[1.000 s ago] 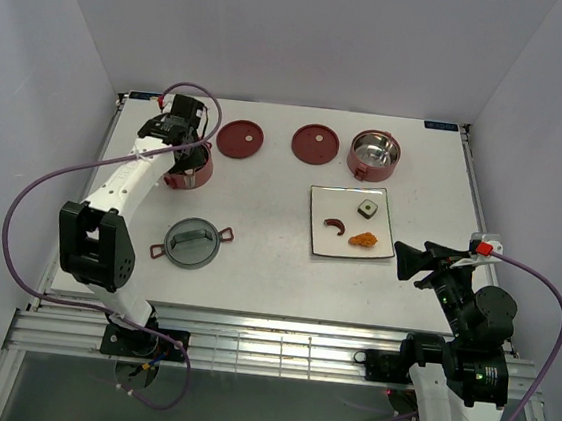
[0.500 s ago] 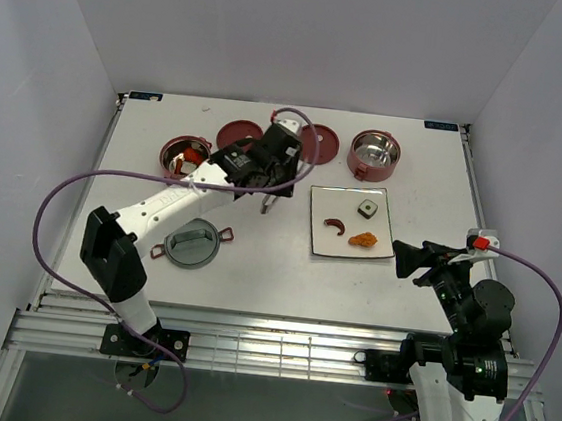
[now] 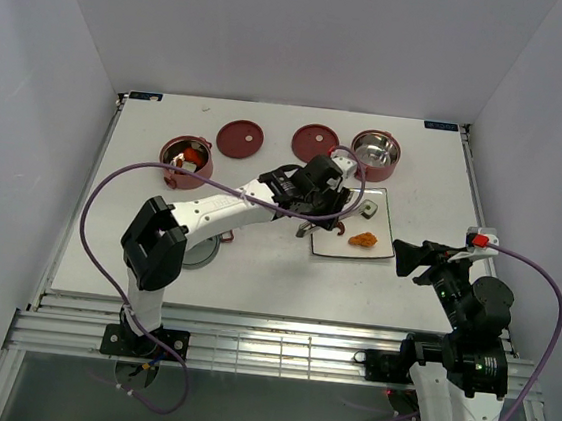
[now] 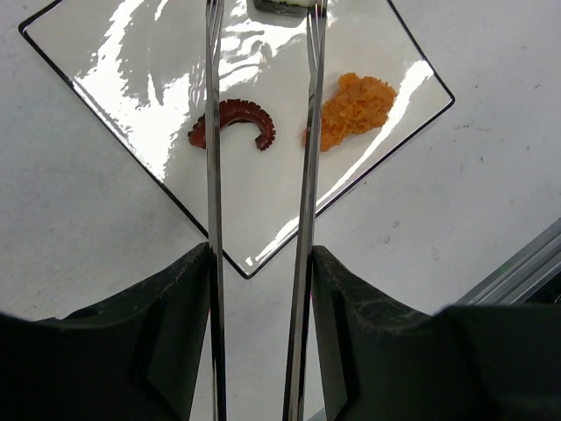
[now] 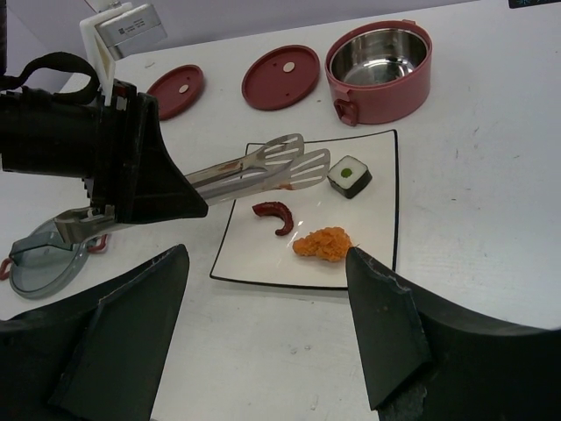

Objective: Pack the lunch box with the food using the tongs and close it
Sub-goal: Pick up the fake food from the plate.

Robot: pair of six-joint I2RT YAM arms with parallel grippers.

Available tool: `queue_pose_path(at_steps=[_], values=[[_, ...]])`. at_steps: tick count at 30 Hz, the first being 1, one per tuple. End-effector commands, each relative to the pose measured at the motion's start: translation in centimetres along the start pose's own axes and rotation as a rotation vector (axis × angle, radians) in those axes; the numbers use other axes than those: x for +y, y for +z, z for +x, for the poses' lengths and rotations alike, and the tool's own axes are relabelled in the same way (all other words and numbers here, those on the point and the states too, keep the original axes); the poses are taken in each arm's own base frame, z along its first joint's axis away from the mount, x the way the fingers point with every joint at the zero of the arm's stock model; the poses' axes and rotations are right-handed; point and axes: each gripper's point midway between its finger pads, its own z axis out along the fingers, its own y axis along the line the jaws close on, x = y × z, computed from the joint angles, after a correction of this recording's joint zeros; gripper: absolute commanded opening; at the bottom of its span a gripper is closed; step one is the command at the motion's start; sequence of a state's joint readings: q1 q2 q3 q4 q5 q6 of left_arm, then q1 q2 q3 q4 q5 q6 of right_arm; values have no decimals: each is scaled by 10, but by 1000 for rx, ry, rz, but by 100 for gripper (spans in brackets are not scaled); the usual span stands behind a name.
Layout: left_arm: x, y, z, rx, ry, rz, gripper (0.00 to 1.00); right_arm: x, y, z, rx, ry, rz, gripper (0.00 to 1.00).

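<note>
We are at the picking-up step. Our left gripper (image 4: 260, 263) grips the long silver metal tongs (image 4: 213, 193), tips apart, over the white square plate (image 4: 131, 96). Next: lower, then pinch the sushi roll lying there.

This is a robotics lab test cell rather than a kitchen. A white worktop (image 3: 254, 278) sits boxed in by plain pale walls (image 3: 42, 95) at the left, back and right of the top view. Along the bottom of that view runs a slotted aluminium rail (image 3: 276, 356), with the left arm (image 3: 221, 209) and right arm (image 3: 476, 312) bolted there. Purple cables (image 3: 84, 225) loop loosely from both arms. On a white plate (image 5: 368, 254) right of centre lies toy food (image 5: 323, 244), a staged prop.
</note>
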State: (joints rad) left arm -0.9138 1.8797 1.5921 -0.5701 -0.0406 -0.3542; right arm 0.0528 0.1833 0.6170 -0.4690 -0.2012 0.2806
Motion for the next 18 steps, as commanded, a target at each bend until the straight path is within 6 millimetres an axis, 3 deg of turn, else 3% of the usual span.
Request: queue_pose_path(at_steps=[1, 18], values=[[-27, -12, -43, -136, 41, 109, 57, 1, 0, -14, -37, -13, 6, 78], [-38, 17, -32, -105, 72, 132, 63, -2, -1, -13, -44, -22, 17, 78]])
